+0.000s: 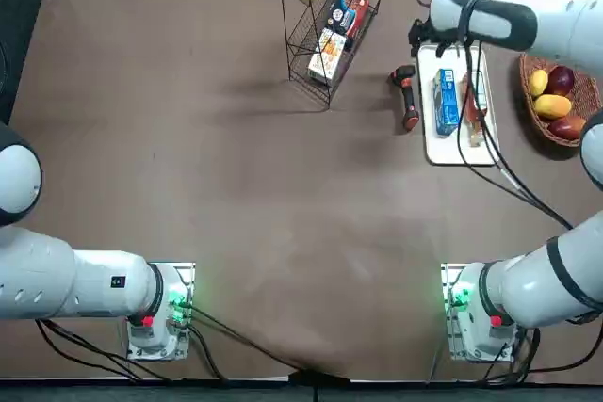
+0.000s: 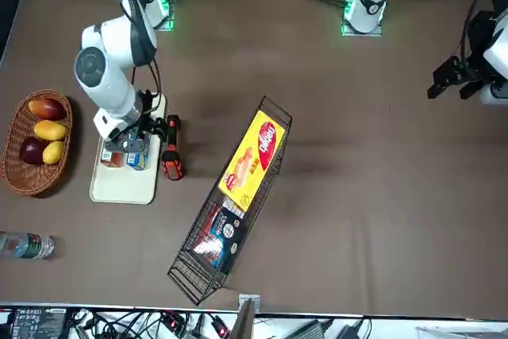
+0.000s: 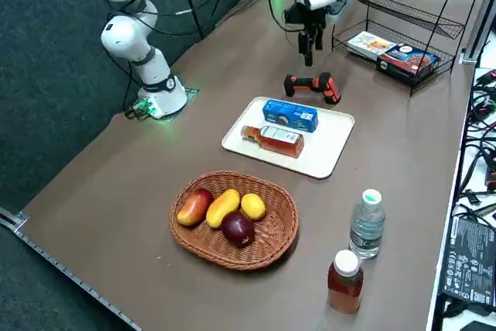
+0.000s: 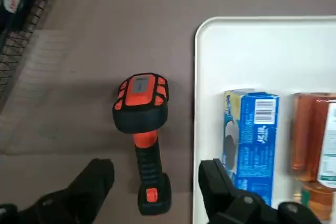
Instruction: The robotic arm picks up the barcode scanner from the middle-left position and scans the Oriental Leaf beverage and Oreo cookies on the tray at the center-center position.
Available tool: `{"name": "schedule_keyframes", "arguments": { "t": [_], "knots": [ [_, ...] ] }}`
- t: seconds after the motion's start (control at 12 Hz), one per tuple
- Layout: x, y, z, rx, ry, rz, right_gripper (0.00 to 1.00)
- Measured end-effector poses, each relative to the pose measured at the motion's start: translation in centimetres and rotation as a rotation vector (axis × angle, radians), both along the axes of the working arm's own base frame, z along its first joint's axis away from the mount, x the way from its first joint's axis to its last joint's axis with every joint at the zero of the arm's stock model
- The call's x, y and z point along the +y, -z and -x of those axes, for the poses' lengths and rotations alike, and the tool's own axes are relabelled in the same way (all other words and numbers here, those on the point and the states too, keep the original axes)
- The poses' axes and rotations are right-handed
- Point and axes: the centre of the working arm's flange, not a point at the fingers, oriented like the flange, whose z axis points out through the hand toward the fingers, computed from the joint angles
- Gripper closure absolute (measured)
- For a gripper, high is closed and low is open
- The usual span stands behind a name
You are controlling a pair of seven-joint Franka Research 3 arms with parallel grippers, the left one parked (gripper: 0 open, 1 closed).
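Hovering above the table [image 1: 236, 233], the right gripper [image 4: 156, 195] holds nothing, its two fingers spread wide with the scanner [image 4: 149, 140] showing between them in the wrist view. The scanner lies on the table just beside the tray [image 3: 325, 145], on the side away from the fruit basket [image 3: 234, 220]. On the tray rest the blue Oreo box [image 3: 291, 115] and, next to it, the tea bottle [image 3: 273, 139], lying on its side with its label up.
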Motion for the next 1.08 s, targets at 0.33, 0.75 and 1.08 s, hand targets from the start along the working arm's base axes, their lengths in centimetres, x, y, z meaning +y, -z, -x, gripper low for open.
{"name": "schedule_keyframes", "arguments": {
  "t": [0.33,0.75,1.08],
  "knots": [
    [1.9,5.6,0.8,-0.005,0.005,-0.001,0.00],
    [2.8,8.7,0.9,0.008,-0.010,0.003,0.00],
    [2.8,9.7,0.9,0.017,-0.011,0.006,0.00]
  ]
}}
